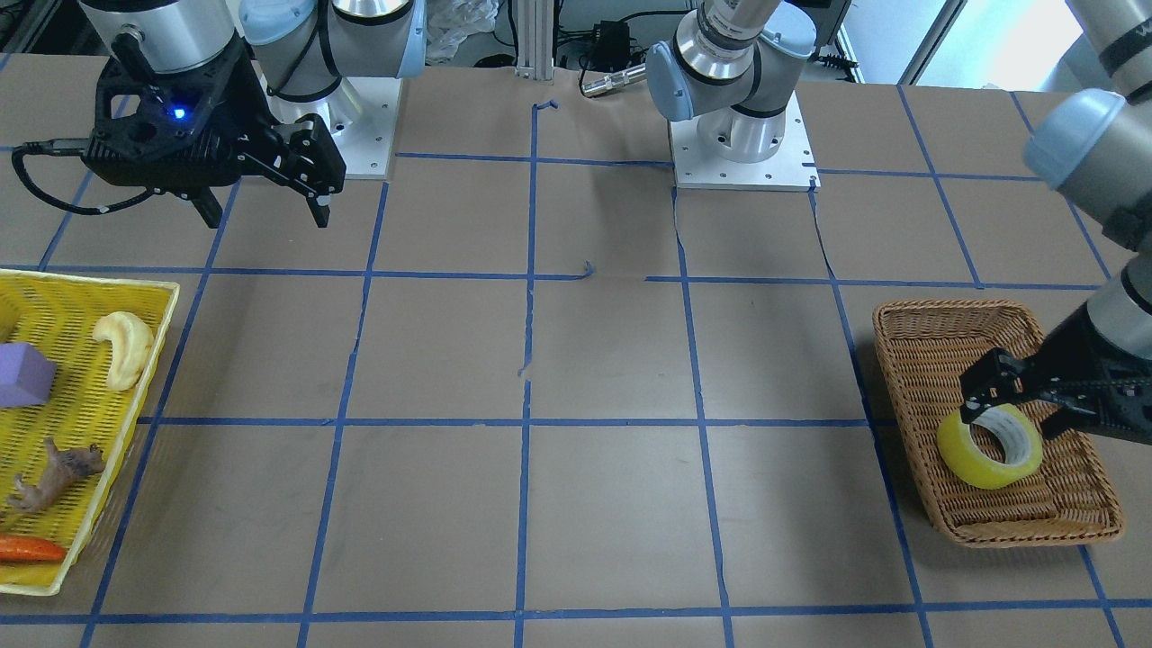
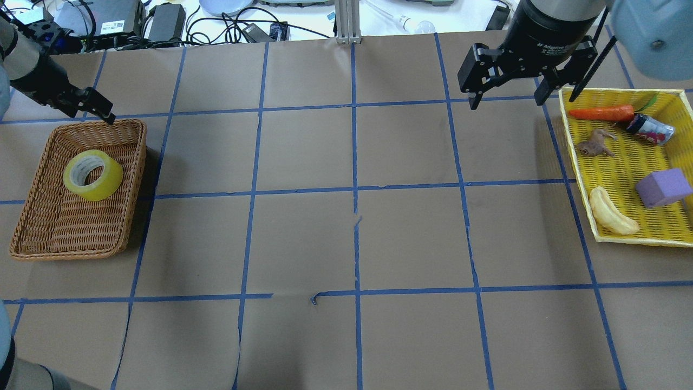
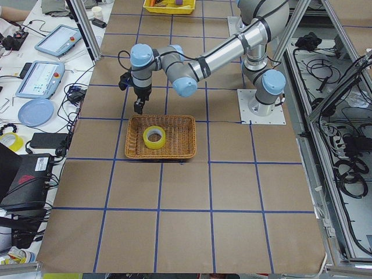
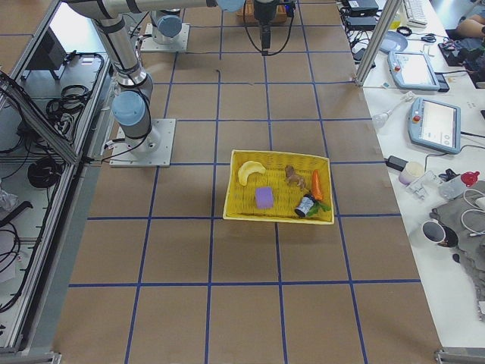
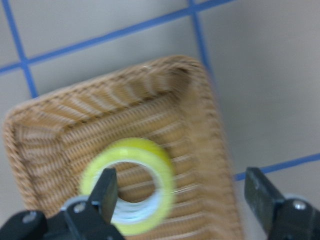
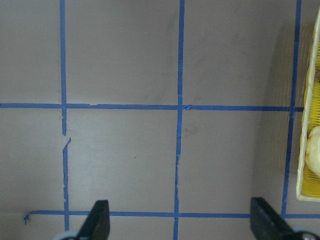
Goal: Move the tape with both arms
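The yellow tape roll [image 2: 93,174] lies on its side in a brown wicker basket [image 2: 138,179] on my left. It also shows in the front view [image 1: 988,447] and the left wrist view [image 5: 127,185]. My left gripper [image 1: 1012,409] is open and empty and hovers above the basket near its far rim. In the left wrist view [image 5: 182,195] the tape sits below its left finger. My right gripper [image 2: 507,102] is open and empty. It hangs above the bare table beside the yellow tray [image 2: 577,162] and also shows in the right wrist view [image 6: 180,222].
The yellow tray holds a pale banana toy [image 2: 609,216], a purple block [image 2: 663,187], a carrot [image 2: 601,112], a small animal figure and a can. Brown paper with blue tape lines covers the table between basket and tray. Cables and devices lie beyond the far edge.
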